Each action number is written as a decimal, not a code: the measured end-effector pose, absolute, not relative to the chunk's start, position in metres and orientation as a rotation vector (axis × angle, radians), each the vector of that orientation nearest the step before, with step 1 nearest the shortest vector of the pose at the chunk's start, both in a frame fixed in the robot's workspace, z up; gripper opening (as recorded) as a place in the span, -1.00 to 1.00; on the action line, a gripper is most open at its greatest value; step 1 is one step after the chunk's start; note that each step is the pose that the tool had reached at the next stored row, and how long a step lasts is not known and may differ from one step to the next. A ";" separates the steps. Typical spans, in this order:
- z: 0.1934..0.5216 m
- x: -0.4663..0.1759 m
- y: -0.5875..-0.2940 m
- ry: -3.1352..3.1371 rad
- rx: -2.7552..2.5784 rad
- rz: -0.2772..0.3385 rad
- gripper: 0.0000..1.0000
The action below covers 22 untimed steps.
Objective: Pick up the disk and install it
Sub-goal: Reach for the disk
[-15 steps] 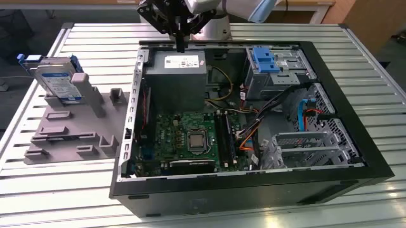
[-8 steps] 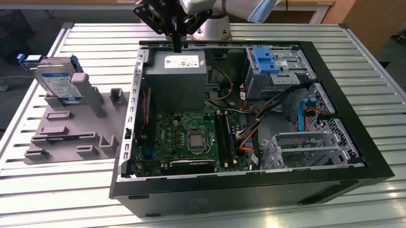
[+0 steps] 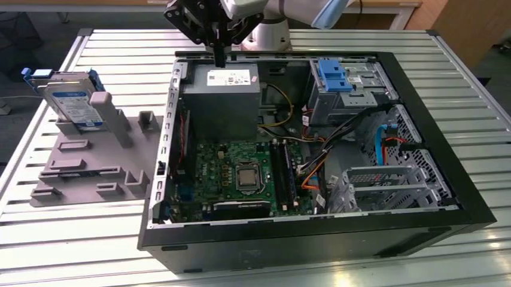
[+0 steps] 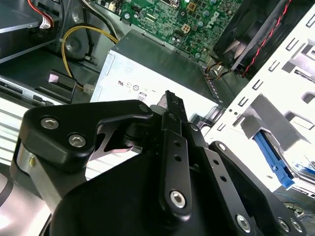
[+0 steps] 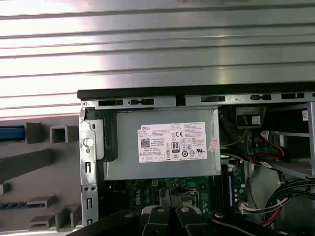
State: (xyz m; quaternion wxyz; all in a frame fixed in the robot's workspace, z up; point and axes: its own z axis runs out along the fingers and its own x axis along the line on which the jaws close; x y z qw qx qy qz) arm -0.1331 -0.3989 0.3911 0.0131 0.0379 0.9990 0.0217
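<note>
The disk is a silver drive with a white-and-blue label and blue side rails. It stands tilted in the grey holder at the exterior view's left, outside the open computer case. My gripper hangs over the far end of the case, just above the grey power supply box with the white sticker, well away from the disk. Its black fingers are shut together with nothing between them. The fingertips hover above the power supply.
An upright blue bracket sits in the metal bay at the case's far right. Drive cages, orange and blue cables and a motherboard fill the case. The slatted metal table surrounds it.
</note>
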 end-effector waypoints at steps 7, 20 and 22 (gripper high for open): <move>0.390 -0.137 -0.399 3.112 0.118 0.068 -0.79; 0.389 -0.141 -0.399 3.112 0.118 0.068 -0.79; 0.389 -0.142 -0.399 3.112 0.118 0.068 -0.79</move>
